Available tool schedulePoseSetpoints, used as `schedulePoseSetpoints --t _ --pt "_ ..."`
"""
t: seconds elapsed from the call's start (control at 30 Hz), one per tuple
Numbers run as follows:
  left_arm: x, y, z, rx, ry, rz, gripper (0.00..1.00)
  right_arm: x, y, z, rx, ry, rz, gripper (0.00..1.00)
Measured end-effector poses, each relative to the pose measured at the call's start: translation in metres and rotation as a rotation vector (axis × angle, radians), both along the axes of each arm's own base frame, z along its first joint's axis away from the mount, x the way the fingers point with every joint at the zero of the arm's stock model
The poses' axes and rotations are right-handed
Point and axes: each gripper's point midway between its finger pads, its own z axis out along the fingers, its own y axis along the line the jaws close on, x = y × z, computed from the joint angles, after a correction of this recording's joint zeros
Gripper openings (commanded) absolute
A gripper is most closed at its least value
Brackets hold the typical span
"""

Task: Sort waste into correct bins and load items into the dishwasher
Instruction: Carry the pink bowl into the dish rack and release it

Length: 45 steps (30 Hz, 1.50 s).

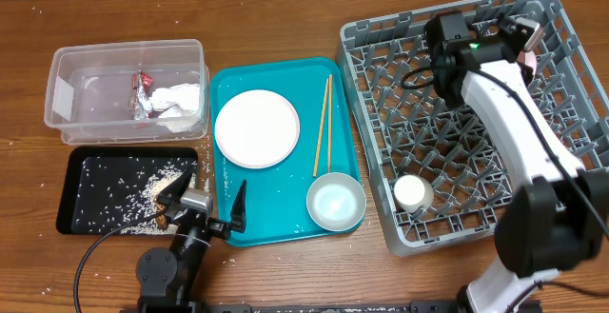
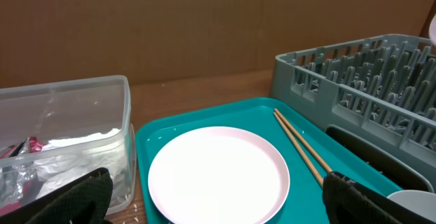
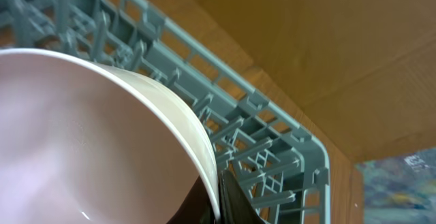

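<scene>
Right arm reaches across the dish rack (image 1: pixel 409 123) to its far right corner. The right gripper (image 1: pixel 521 39) is clamped on the rim of a white bowl (image 3: pixel 88 135); the wrist view shows one dark finger (image 3: pixel 228 198) pressed against the outside of the rim, with the bowl tipped on edge and the rack's wall and pegs just behind it. Whether the bowl touches the rack floor I cannot tell. A white cup (image 1: pixel 413 192) sits upside down in the rack near its front left corner, well apart from the bowl. Left gripper (image 1: pixel 206 197) hangs low at the front edge of the table (image 1: pixel 285 9), jaws spread wide and holding nothing, one finger over the right end of the black tray (image 1: pixel 81 185), the other over the front left corner of the teal tray (image 1: pixel 276 220). On the teal tray: a white plate (image 1: pixel 257 128) on the left side, lying flat; a pair of chopsticks (image 1: pixel 323 127) lying side by side along the right side, pointing away from the robot; a pale grey bowl (image 1: pixel 336 202) upright at the front right corner, just beside the near ends of the chopsticks. The clear tub (image 1: pixel 86 85) stands behind the black tray and holds a crumpled red wrapper (image 1: pixel 143 92) with a white tissue (image 1: pixel 181 99) touching it on the right. The black tray carries scattered rice grains (image 1: pixel 157 185), thickest toward its right end. A few stray grains lie on the table around both bins.
</scene>
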Motion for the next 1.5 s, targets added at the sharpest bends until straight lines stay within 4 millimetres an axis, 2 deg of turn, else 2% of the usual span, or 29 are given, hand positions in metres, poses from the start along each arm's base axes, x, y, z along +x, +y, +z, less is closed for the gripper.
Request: schedulePoseSetpoints --t 0.03,0.1,0.13,0.23,0.37,0.43,0.57,0.8,0.93,1.0,1.17,1.33,1.4,1.5 --pt "0.0 0.0 0.0 0.0 0.0 0.0 1.0 0.001 -0.002 -0.007 -0.003 0.022 -0.005 0.04" --pt "0.0 0.0 0.0 0.0 0.0 0.0 1.0 0.005 -0.002 -0.035 -0.007 0.105 -0.005 0.04" --pt "0.0 0.0 0.0 0.0 0.0 0.0 1.0 0.005 0.001 -0.04 -0.017 0.127 0.002 0.04" --pt "0.0 0.0 0.0 0.0 0.0 0.0 1.0 0.005 0.01 -0.038 -0.043 0.145 0.028 0.04" --pt "0.0 0.0 0.0 0.0 0.0 0.0 1.0 0.009 0.045 -0.031 -0.092 0.15 0.118 0.04" --pt "0.0 0.0 0.0 0.0 0.0 0.0 1.0 0.008 0.062 -0.034 -0.075 0.161 0.159 0.04" --pt "0.0 0.0 0.0 0.0 0.0 0.0 1.0 0.009 0.081 -0.034 -0.083 0.166 0.208 0.04" --pt "0.0 0.0 0.0 0.0 0.0 0.0 1.0 -0.002 0.068 -0.02 -0.183 0.249 0.202 0.04" --pt "0.0 0.0 0.0 0.0 0.0 0.0 1.0 -0.004 0.045 -0.026 -0.14 0.251 0.137 0.04" --pt "0.0 0.0 0.0 0.0 0.0 0.0 1.0 -0.004 0.04 -0.029 -0.116 0.248 0.119 0.04" --pt "0.0 0.0 0.0 0.0 0.0 0.0 1.0 -0.005 0.042 -0.03 -0.105 0.249 0.122 0.04" --pt "0.0 0.0 0.0 0.0 0.0 0.0 1.0 -0.002 0.045 -0.017 -0.2 0.249 0.15 0.04" --pt "0.0 0.0 0.0 0.0 0.0 0.0 1.0 -0.002 0.039 -0.014 -0.218 0.253 0.139 0.04" --pt "0.0 0.0 0.0 0.0 0.0 0.0 1.0 -0.005 0.019 -0.017 -0.208 0.266 0.086 0.04"
